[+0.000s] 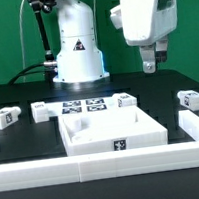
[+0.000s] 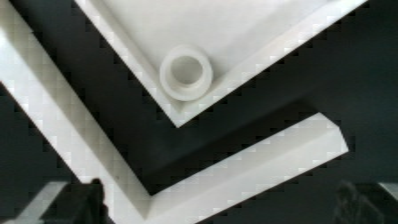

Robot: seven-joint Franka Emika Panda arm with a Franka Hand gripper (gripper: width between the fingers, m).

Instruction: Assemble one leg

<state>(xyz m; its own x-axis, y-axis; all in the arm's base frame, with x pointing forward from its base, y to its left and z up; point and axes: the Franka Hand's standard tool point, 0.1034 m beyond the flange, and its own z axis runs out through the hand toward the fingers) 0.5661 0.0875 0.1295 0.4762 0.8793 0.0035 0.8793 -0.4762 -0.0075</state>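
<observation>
Partly cropped: tray [image 2: 267, 30]; fingers [image 2: 64, 205] dark, blurred, apart.

Smooth white plastic leg [image 1: 191, 98]

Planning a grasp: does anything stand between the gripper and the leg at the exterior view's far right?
Nothing visible. The gripper hangs in open air; the leg lies alone, apart from the tray.

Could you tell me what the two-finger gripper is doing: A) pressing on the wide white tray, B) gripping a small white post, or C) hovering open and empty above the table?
C: the gripper hangs in the air, jaws apart with nothing between them, well above the black table and clear of the wide white square plastic tray.
</observation>
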